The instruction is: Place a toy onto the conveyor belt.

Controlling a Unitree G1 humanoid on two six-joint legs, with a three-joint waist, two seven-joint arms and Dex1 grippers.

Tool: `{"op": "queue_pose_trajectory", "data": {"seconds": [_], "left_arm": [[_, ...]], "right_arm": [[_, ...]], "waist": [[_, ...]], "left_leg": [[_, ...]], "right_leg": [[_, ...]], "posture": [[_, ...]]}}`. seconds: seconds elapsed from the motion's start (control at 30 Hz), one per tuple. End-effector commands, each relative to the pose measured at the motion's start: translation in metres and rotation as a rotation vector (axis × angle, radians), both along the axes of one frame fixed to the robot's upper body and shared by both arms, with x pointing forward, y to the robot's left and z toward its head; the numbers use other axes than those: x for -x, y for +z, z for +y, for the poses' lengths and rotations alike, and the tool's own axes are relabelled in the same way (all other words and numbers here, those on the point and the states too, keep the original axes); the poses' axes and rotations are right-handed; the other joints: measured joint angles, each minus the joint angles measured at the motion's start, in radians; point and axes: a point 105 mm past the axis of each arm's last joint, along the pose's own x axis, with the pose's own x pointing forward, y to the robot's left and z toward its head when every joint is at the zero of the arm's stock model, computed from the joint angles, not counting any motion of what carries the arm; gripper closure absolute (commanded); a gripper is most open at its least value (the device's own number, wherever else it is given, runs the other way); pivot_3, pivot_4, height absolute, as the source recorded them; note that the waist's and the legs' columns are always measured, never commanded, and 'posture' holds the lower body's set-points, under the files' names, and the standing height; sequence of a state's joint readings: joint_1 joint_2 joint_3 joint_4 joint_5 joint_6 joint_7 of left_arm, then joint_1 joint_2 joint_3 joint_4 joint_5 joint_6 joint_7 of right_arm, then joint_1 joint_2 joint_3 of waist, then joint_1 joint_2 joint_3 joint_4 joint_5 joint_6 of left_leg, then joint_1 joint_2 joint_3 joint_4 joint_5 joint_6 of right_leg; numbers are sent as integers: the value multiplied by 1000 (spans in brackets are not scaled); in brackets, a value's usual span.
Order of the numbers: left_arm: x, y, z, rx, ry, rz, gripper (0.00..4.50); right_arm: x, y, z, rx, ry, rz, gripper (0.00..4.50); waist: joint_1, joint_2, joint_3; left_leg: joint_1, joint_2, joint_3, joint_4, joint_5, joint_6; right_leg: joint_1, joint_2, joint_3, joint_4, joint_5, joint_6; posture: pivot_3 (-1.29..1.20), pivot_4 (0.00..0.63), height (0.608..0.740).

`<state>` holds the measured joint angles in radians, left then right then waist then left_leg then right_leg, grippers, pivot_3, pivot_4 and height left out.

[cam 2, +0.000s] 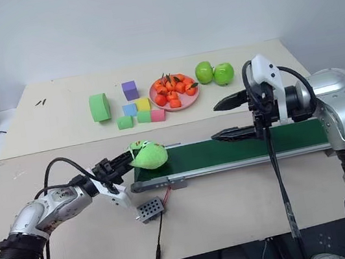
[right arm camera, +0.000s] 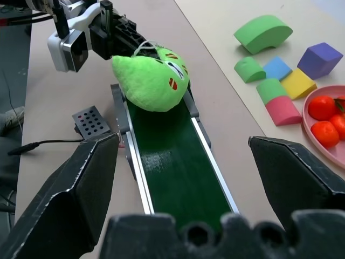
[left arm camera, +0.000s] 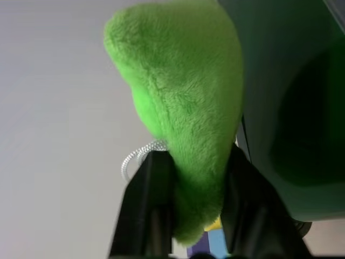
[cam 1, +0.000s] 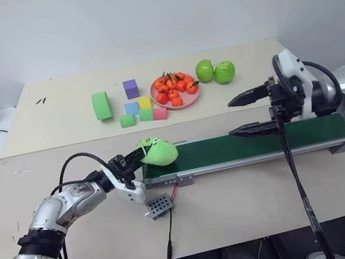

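No brand name or readable lettering shows anywhere; the only markings are small red and dark stitched patches on the soft, fuzzy lime-green plush toy (right arm camera: 152, 78). That toy lies on the left end of the long dark-green conveyor belt (cam 1: 260, 142) in its silver-grey metal frame, above the small grey perforated control box (cam 1: 158, 206) wired to it. The left gripper (cam 1: 132, 158) reaches in level from the left, its two black fingers (left arm camera: 145, 208) pressed against the toy's narrow end (the plush bulges between them), so it is grasping the toy. The right gripper (cam 1: 245, 114) hangs above the belt's right half, pointing left, its fingers spread wide with nothing between them. Foam blocks, a pink plate of small oranges (cam 1: 175, 90) and two glossy green apples (cam 1: 214, 71) sit behind.
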<state>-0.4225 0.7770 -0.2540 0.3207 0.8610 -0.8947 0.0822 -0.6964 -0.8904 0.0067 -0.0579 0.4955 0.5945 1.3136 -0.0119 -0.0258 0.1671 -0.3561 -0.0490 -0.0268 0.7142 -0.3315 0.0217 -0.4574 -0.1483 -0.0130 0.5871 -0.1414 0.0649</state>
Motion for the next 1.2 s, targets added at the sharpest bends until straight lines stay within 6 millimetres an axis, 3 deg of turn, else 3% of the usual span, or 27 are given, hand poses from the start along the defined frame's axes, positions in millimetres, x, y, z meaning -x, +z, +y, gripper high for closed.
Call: {"op": "queue_pose_trajectory", "data": {"seconds": [0.03,0.2,0.33,0.53,0.7,0.87,1.03,1.2], "left_arm": [[1,5,1,0,-30,-2,1705],[3,8,2,44,-42,28,90],[8,26,6,99,-64,33,90],[-21,62,27,345,94,181,90],[-31,66,22,663,106,702,90],[-12,78,2,778,1,1183,90],[17,106,-12,702,-76,1330,90],[24,121,-17,650,-73,1339,90]], "right_arm": [[6,16,-1,-17,8,-55,0],[5,14,-2,-11,5,-51,0],[4,15,-2,-9,2,-53,0],[3,13,-4,-5,-4,-50,0],[2,13,-5,-4,-5,-49,0],[1,13,-6,8,-6,-48,0],[3,19,-10,9,3,-54,0],[6,24,-9,-5,16,-62,0]], "waist": [[-1,0,0],[0,0,0],[-2,0,0],[-1,0,0],[-2,0,0],[-7,0,0],[-13,0,0],[-8,0,0]], "left_leg": [[0,0,0,0,0,0],[0,0,0,0,0,0],[0,0,0,0,0,0],[0,0,0,1,0,0],[0,0,0,1,0,0],[-1,0,-1,3,-1,1],[0,0,0,4,-1,1],[1,0,0,6,0,1]], "right_leg": [[0,0,0,0,0,0],[0,0,0,0,0,0],[0,0,0,0,0,0],[0,0,0,1,0,0],[0,0,0,1,0,0],[0,0,0,2,0,0],[0,1,1,4,0,0],[1,1,2,5,0,0]], "posture": [[0,150,739],[0,150,739],[0,150,739],[0,150,739],[0,150,739],[0,150,739],[0,150,739],[0,150,739]]}}
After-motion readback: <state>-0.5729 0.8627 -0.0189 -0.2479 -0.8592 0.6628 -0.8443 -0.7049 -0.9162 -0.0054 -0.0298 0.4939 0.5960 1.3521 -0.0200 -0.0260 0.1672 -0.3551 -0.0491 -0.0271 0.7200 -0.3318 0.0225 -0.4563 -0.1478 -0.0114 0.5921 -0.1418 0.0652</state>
